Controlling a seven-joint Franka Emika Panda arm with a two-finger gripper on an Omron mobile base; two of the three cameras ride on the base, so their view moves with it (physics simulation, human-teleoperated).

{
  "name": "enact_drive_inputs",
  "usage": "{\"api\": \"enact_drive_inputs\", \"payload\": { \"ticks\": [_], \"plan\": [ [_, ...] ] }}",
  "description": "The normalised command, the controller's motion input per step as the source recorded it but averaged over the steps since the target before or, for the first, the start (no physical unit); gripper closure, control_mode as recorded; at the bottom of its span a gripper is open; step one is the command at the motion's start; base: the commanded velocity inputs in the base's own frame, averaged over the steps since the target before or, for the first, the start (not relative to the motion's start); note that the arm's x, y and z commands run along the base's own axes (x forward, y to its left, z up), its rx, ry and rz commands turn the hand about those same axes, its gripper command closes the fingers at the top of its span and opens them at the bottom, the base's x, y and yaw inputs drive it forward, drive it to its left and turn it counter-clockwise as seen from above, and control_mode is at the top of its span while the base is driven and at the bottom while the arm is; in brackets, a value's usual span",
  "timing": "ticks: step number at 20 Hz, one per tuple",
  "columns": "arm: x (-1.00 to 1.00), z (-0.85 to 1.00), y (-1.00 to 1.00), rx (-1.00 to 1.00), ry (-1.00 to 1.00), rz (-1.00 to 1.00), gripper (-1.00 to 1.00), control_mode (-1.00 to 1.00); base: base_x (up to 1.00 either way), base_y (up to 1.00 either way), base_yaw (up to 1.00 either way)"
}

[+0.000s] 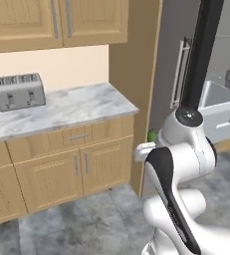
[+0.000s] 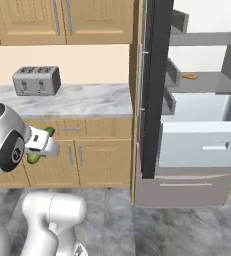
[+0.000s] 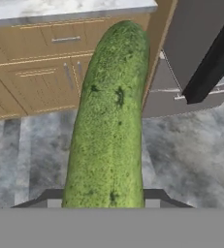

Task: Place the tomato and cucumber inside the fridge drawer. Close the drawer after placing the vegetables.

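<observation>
Cucumber point(image 3: 111, 121) is sitting clamped between the gripper's point(image 3: 104, 201) closed fingers, sticking out lengthwise ahead of the hand; its skin is showing as rough, pebbled green with a few darker specks, and its far end is rounding off bluntly. In the right base view a bit of that green point(image 2: 41, 145) is peeking from either side of the white hand, out in front of the lower cabinets and above the floor. No writing or label is showing anywhere.

To the right, the fridge drawer point(image 2: 199, 145) is standing pulled out, a wide pale open-topped box with a smooth plain front and a small recessed grip. Below it a darker grey front point(image 2: 184, 189) with a thin bar handle is sitting closed. The fridge door point(image 2: 154, 85) is hanging open edge-on, dark and flat.

Beside the fridge, the marble-patterned counter point(image 1: 81, 107) is running over light wood cabinets point(image 1: 61, 169) with slim metal pulls. A boxy brushed-metal toaster point(image 1: 19, 91) with four slots is resting on it, well apart from the gripper. The floor point(image 1: 76, 224) is looking like mottled grey stone tiles.
</observation>
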Motion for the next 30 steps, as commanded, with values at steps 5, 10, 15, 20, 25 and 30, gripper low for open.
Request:
{"api": "enact_drive_inputs", "payload": {
  "ticks": [5,10,15,20,25,30],
  "plan": [
    [0.0,0.0,0.0,0.0,0.0,0.0,1.0,1.0,0.0,-1.0,-0.02],
    [0.0,0.0,0.0,0.0,0.0,0.0,1.0,1.0,0.01,-1.0,0.0],
    [0.0,0.0,0.0,0.0,0.0,0.0,1.0,1.0,0.23,-1.0,0.0],
    [0.0,0.0,0.0,0.0,0.0,0.0,1.0,1.0,0.48,-0.99,0.03],
    [0.0,0.0,0.0,0.0,0.0,0.0,1.0,1.0,0.96,-0.24,0.15],
    [0.0,0.0,0.0,0.0,0.0,0.0,1.0,1.0,0.59,-0.21,0.16]
  ]
}}
